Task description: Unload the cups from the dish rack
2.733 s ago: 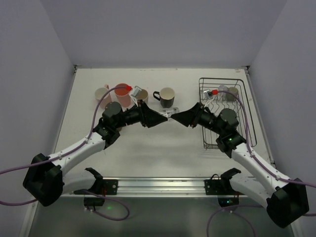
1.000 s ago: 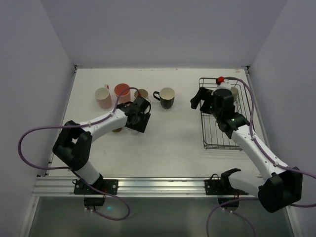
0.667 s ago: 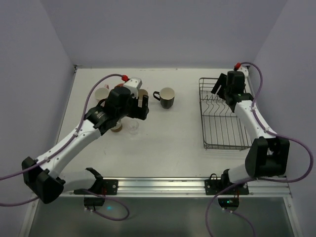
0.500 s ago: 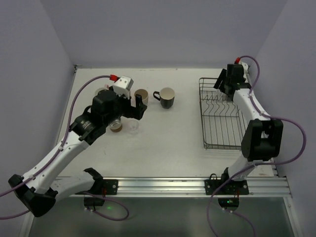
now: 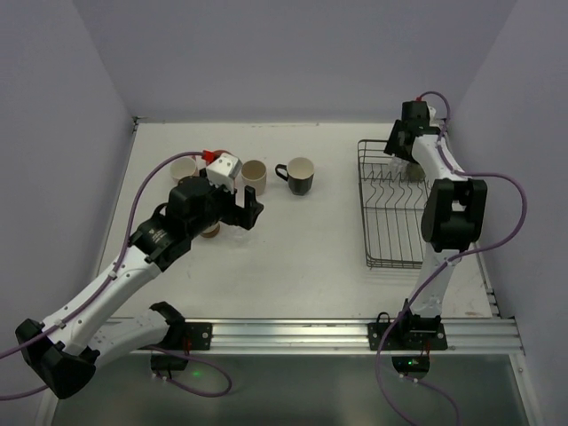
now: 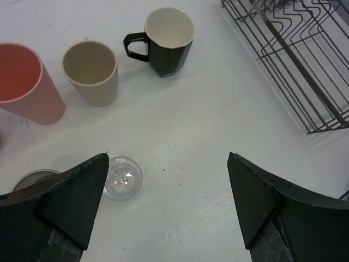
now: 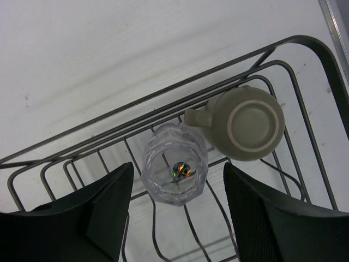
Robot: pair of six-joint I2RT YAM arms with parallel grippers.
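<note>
The right tool [image 7: 177, 169], at mid-tabletop with its partner seconds ago, has swung to the far end of the dish rack [image 5: 401, 240] and hangs released, fingers spread either side of an upturned clear glass [image 7: 174, 164] touching an inverted olive-grey mug [image 7: 253, 123]. The left tool [image 6: 168, 164], also spread and holding nothing, has drawn back a little from the unloaded row on the tabletop [image 6: 207, 142]: salmon tumbler [image 6: 24, 84], beige cup [image 6: 91, 71], black mug [image 6: 169, 41], with a second glass [image 6: 124, 178] just beside one finger.
</note>
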